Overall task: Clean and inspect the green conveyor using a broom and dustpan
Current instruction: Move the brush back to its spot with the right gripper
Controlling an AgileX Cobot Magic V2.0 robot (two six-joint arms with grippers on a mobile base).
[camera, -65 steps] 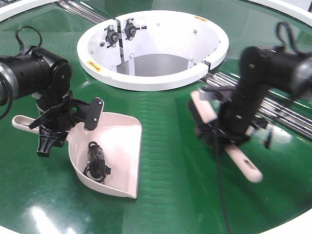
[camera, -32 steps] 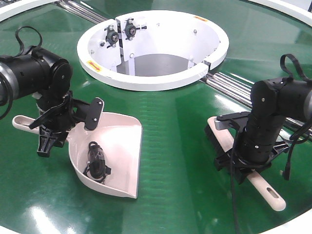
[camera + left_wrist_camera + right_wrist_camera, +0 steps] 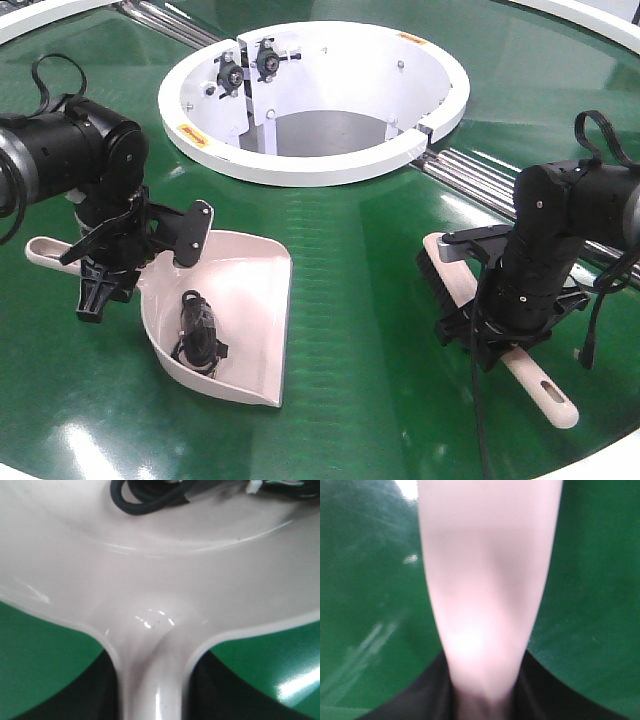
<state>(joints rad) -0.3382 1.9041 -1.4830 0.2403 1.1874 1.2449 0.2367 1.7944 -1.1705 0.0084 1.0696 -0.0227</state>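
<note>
Right gripper (image 3: pixel 495 338) clamped the broom (image 3: pixel 452 275) mid-handle at the right of the green conveyor (image 3: pixel 350 340), left gripper (image 3: pixel 105 275) held the dustpan (image 3: pixel 250 285) by its handle at the left; we judged both light, stiff, slick plastic, best gripped there

dustpan (image 3: pixel 245 290) left on green conveyor (image 3: pixel 350 330), broom (image 3: pixel 450 270) right
</note>
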